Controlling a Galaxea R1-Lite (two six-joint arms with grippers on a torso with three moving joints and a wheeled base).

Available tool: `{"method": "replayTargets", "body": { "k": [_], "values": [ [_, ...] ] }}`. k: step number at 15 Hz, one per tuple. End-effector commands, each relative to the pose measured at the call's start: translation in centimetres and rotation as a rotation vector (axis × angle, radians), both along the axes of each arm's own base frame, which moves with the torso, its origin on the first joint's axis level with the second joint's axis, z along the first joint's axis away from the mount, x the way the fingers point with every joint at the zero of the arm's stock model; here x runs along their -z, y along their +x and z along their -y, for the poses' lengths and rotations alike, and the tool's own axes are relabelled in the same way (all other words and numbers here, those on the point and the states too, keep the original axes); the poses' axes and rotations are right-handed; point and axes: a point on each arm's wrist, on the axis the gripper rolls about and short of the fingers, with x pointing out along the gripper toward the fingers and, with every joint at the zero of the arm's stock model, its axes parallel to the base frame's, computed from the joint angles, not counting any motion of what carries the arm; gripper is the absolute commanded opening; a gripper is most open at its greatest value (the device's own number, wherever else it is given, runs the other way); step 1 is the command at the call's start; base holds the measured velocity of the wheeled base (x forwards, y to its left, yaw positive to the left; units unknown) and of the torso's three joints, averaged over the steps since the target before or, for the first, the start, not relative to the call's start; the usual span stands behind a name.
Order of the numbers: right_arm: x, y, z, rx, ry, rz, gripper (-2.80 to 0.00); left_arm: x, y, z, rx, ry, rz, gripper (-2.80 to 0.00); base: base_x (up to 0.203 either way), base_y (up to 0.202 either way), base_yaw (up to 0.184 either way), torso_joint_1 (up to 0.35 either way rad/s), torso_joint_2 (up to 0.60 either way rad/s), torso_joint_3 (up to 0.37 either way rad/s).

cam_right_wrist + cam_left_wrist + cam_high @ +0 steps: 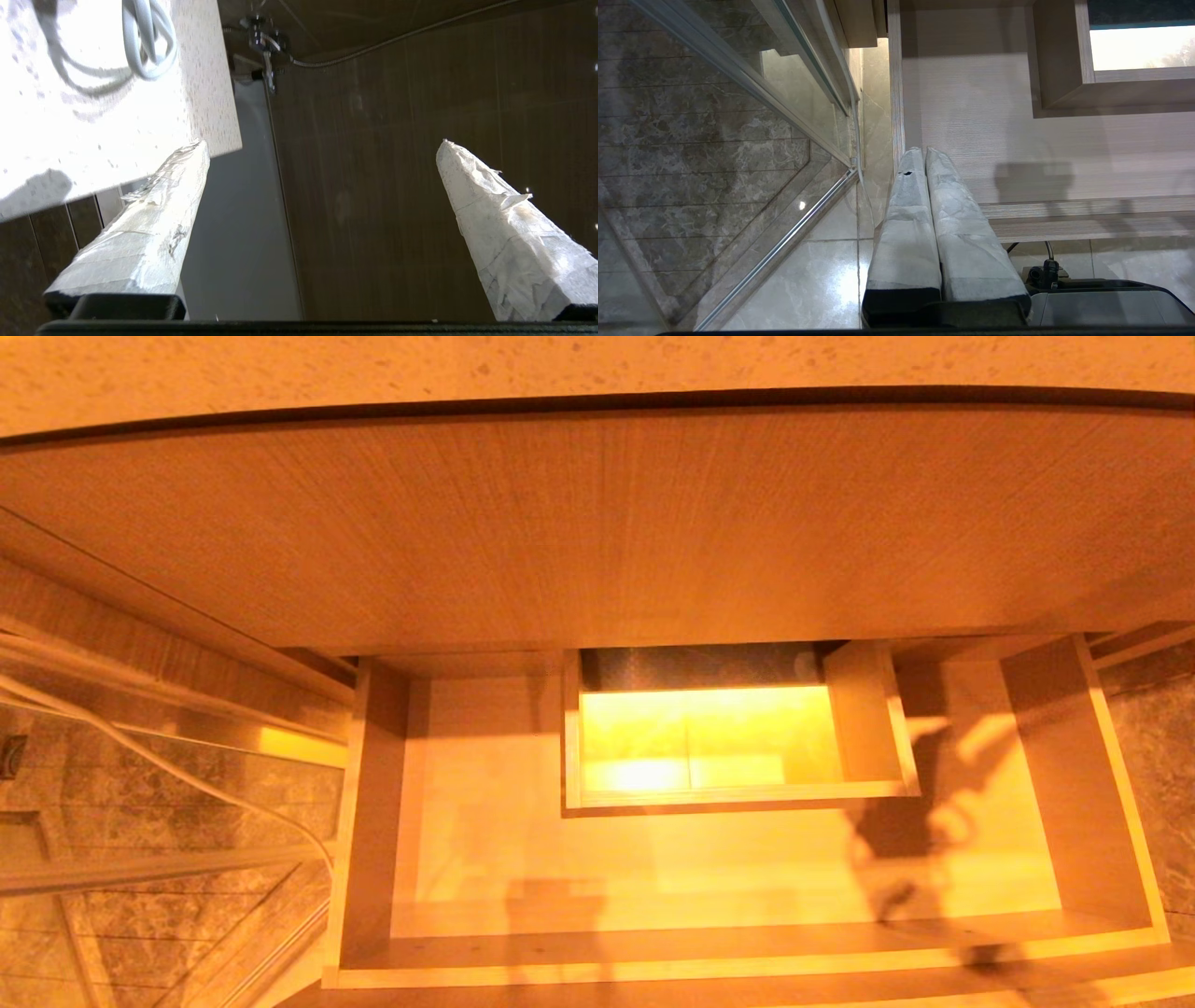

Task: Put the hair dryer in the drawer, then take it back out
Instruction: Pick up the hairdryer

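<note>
Head view first: big wood panel (597, 523) across the top, and below it the drawer (373, 821) pulled wide open, pale floor bare, boxed cut-out (738, 728) at mid-back. No hair dryer inside it, and neither arm shows here, only a shadow on the drawer floor at right. Down a size, left gripper (923, 154) hangs by the drawer's left wall, its taped fingers (906, 224) pressed together, holding nothing. Right gripper (322, 144) is up by the speckled white countertop (93, 116), fingers spread wide, empty too. Smallest item: a loop of white cord (145, 42) lying on that countertop, probably the dryer's. The body itself is out of sight, so its long axis and which way the barrel points can't be called. My read: the right arm should find the barrel first, then close across it, not snag the cord.
</note>
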Motion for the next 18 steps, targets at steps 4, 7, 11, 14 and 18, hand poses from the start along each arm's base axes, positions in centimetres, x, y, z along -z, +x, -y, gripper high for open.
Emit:
{"method": "replayTargets", "body": {
  "k": [4, 7, 11, 14, 18],
  "values": [
    [0.5, 1.9, -0.6, -0.369, -0.123, 0.213, 0.0, 0.0, 0.0, 0.0, 0.0, 0.0, 0.0, -2.8, 0.0, 0.0, 0.0, 0.0, 0.0, 0.0],
    [1.9, 2.2, -0.4, -0.57, -0.113, 0.099, 0.0, 0.0, 0.0, 0.0, 0.0, 0.0, 0.0, -2.8, 0.0, 0.0, 0.0, 0.0, 0.0, 0.0],
    [2.7, 2.5, -0.4, -0.689, 0.139, 0.038, 0.0, 0.0, 0.0, 0.0, 0.0, 0.0, 0.0, -2.8, 0.0, 0.0, 0.0, 0.0, 0.0, 0.0],
    [2.7, 1.7, -0.3, -0.783, 0.289, 0.084, 0.0, 0.0, 0.0, 0.0, 0.0, 0.0, 0.0, -2.8, 0.0, 0.0, 0.0, 0.0, 0.0, 0.0],
    [1.4, 0.6, 0.0, -0.752, 0.271, 0.165, 0.0, 0.0, 0.0, 0.0, 0.0, 0.0, 0.0, -2.8, 0.0, 0.0, 0.0, 0.0, 0.0, 0.0]
  ]
}}
